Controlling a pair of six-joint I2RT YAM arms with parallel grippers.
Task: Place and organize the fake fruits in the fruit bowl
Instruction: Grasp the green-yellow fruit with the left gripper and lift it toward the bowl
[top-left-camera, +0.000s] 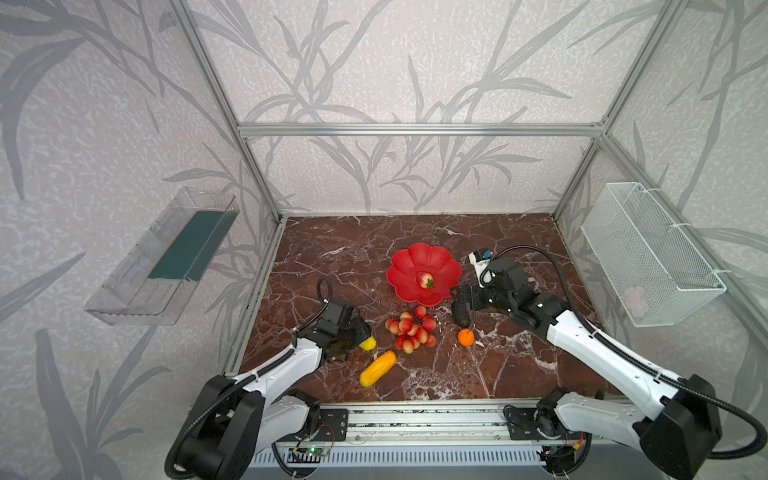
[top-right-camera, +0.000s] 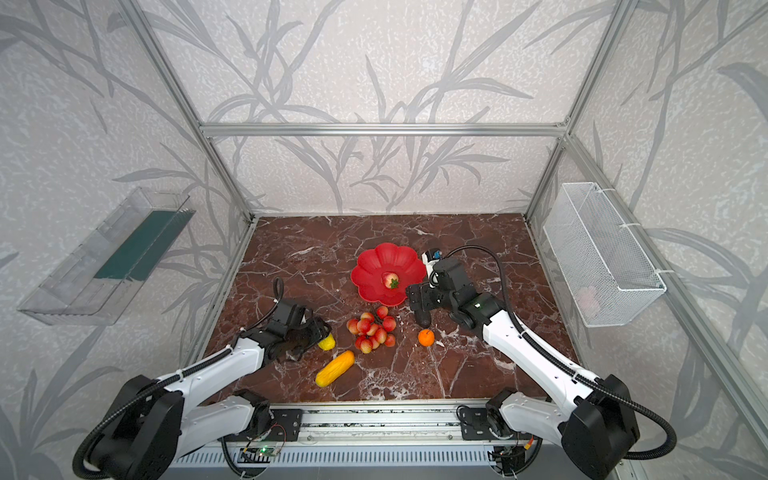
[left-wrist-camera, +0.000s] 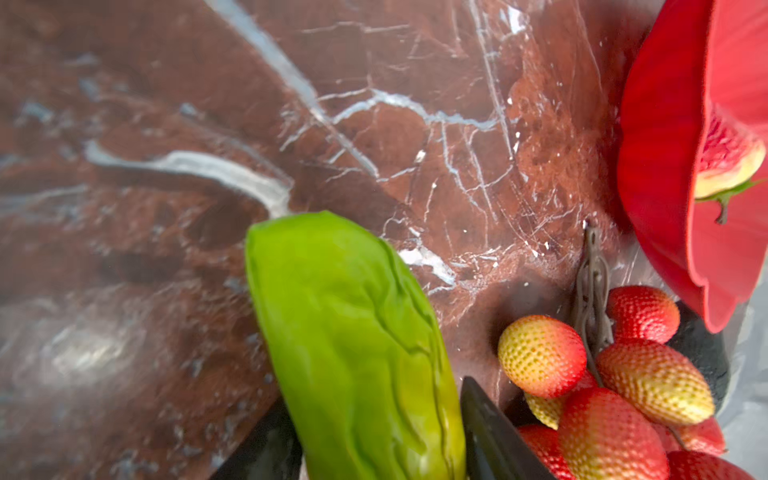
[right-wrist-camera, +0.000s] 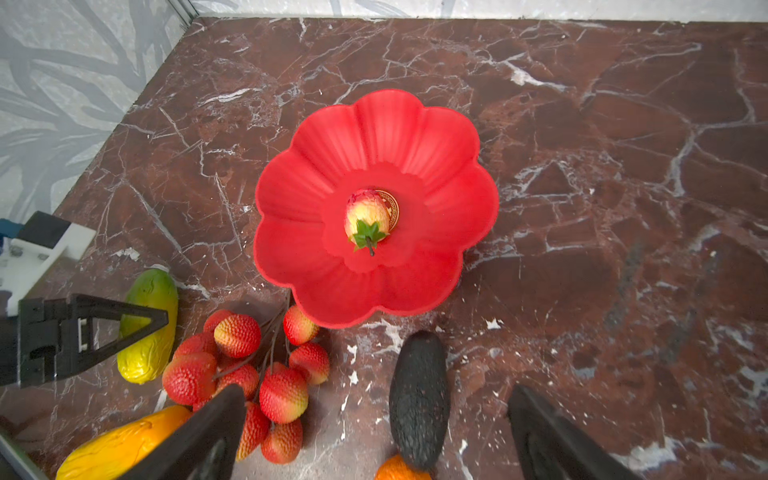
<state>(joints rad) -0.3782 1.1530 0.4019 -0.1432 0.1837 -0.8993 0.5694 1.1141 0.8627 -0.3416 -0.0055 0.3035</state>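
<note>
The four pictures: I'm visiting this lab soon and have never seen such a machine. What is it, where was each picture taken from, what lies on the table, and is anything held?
It is a robot with a left arm and a right arm, each ending in a two-fingered end effector. Two pictures look down from above, side by side; two come from cameras on the wrists. On the marble table stands a red bowl with a strawberry inside. Outside it lie a red bunch, a yellow-orange fruit, an orange, an avocado and a green-yellow fruit. The left end effector is closing on the green-yellow fruit. The right end effector is open and empty; its wrist camera shows the avocado in the gap.
</note>
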